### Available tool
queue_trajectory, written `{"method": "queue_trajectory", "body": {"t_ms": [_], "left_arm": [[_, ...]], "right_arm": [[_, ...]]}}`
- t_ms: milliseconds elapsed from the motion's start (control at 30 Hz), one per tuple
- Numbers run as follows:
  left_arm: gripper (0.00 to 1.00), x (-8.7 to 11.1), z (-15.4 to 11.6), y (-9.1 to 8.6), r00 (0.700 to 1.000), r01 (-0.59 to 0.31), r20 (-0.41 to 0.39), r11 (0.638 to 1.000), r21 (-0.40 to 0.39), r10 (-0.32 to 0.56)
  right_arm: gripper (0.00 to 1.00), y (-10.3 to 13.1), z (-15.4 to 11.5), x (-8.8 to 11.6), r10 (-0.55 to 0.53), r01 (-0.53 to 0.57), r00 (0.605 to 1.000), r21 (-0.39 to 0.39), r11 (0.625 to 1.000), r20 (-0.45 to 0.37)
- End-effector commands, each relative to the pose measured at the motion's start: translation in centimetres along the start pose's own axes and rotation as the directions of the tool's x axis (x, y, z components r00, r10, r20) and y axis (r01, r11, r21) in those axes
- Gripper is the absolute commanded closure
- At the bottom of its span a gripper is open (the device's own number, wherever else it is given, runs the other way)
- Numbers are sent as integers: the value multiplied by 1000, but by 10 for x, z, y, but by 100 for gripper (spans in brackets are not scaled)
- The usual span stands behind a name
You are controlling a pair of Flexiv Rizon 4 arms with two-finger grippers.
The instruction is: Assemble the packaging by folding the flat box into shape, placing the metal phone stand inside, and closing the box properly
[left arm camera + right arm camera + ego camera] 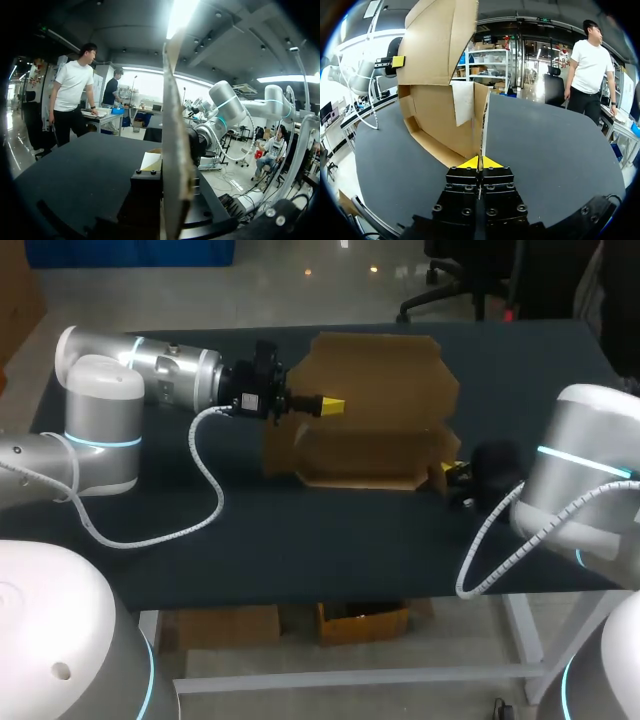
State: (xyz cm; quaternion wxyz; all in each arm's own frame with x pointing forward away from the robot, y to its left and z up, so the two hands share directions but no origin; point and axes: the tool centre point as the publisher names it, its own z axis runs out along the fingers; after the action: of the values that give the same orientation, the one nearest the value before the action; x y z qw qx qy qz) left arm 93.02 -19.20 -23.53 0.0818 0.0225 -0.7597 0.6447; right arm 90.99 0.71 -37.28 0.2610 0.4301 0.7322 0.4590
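Observation:
A brown cardboard box (pixel 365 455) stands partly folded in the middle of the table, its lid (pixel 380 370) raised behind it. My left gripper (pixel 332 404) is shut on the lid's left edge; in the left wrist view that cardboard (pixel 172 145) runs edge-on between the fingers. My right gripper (pixel 452 471) is shut on the box's right side wall. In the right wrist view its yellow tips (pixel 480 163) pinch that wall's edge (pixel 482 125), with the open box (pixel 437 107) ahead and the left gripper (pixel 397 61) on the lid beyond. No metal phone stand is in view.
The dark table top (pixel 300 540) stretches in front of the box to the near edge. My left arm's white cable (pixel 205 485) loops over the table's left part. My right arm's cable (pixel 485 545) hangs at the front right.

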Motion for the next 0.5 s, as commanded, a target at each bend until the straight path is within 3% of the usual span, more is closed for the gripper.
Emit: {"method": "queue_trajectory", "body": {"t_ms": [33, 200, 333, 500], "left_arm": [[100, -1, 3, 2, 1000, 0, -3, 1000, 0, 0], [100, -1, 3, 2, 1000, 0, -3, 1000, 0, 0], [100, -1, 3, 2, 1000, 0, -3, 1000, 0, 0], [100, -1, 3, 2, 1000, 0, -3, 1000, 0, 0]], "right_arm": [[100, 3, 8, 10, 0, -2, 988, 9, 1000, 155], [100, 3, 9, 11, 6, -9, 983, 17, 1000, 183], [92, 2, 12, 12, 16, -22, 978, 29, 999, 208], [91, 1, 14, 14, 15, -26, 972, 45, 999, 235]]}}
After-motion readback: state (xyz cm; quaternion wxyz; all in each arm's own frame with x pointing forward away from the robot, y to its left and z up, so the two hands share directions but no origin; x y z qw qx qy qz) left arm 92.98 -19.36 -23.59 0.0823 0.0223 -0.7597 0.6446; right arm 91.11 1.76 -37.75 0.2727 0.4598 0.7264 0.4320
